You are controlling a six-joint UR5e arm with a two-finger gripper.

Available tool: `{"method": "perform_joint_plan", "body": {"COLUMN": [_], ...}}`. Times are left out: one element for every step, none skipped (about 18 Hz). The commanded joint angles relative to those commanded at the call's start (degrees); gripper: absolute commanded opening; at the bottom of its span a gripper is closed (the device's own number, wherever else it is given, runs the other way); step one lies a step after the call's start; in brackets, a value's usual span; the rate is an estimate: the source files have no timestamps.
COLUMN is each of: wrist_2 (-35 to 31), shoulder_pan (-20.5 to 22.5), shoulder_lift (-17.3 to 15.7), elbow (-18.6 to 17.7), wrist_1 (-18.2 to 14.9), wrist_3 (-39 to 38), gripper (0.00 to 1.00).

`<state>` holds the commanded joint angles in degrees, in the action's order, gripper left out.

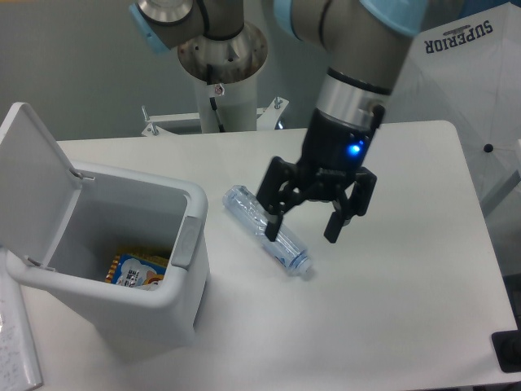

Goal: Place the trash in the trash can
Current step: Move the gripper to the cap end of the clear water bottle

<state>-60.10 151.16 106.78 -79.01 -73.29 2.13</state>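
White trash can (155,305) sits at the left of the white counter (391,309), lid (32,183) hinged up and back, grey tab (186,243) on the side facing the bottle. Inside the can, on the bottom, a blue-and-yellow printed packet (134,269). Clear bluish bottle (256,220) lies flat on the counter just right of the can, apart from it, running diagonally, cap end (304,265) pointing away from the can. Gripper (302,230) hangs over the bottle's far half, blue light lit on the wrist. Fingers spread wide, holding nothing; one fingertip (269,231) overlaps the bottle body in view, the other (333,234) over bare counter beyond the cap end. Cannot tell if the fingertip touches the bottle. White cover with "SUPERIOR" print (460,37) behind the counter, right of the arm.
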Motion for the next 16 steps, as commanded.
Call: {"method": "perform_joint_plan", "body": {"wrist_2": [-1.7,-3.1,-4.2,-5.1,-6.2,-8.0,-10.4,-12.9,-14.8,-15.6,-15.7,-15.7,-15.8,-16.3,-16.9,-17.2], "shoulder_pan": [0.5,0.5,0.5,0.4,0.4,0.4,0.4,-0.1,-0.4,-1.0,-1.2,-1.4,-1.5,-1.7,-2.2,-2.5], "shoulder_lift": [0.4,0.8,1.3,2.2,3.3,4.7,6.3,7.8,9.0,9.8,10.3,10.7,11.3,12.0,12.5,12.8], "elbow": [0.1,0.0,-0.3,-0.6,-0.4,-0.2,0.3,0.4,0.3,0.4,0.4,-0.2,-0.5,-0.6,-1.0,-1.4], "wrist_1": [-1.3,-2.2,-2.6,-2.8,-2.9,-2.9,-2.9,-2.8,-2.7,-2.6,-2.5,-2.4,-2.3,-2.3,-2.0,-1.3], "wrist_3": [-1.4,-1.9,-2.2,-2.7,-4.5,-6.8,-9.5,-12.1,-14.4,-15.7,-16.3,-16.4,-16.5,-16.6,-17.0,-17.8], "gripper": [1.0,1.0,1.0,1.0,1.0,1.0,1.0,1.0,1.0,1.0,1.0,1.0,1.0,1.0,1.0,1.0]}}
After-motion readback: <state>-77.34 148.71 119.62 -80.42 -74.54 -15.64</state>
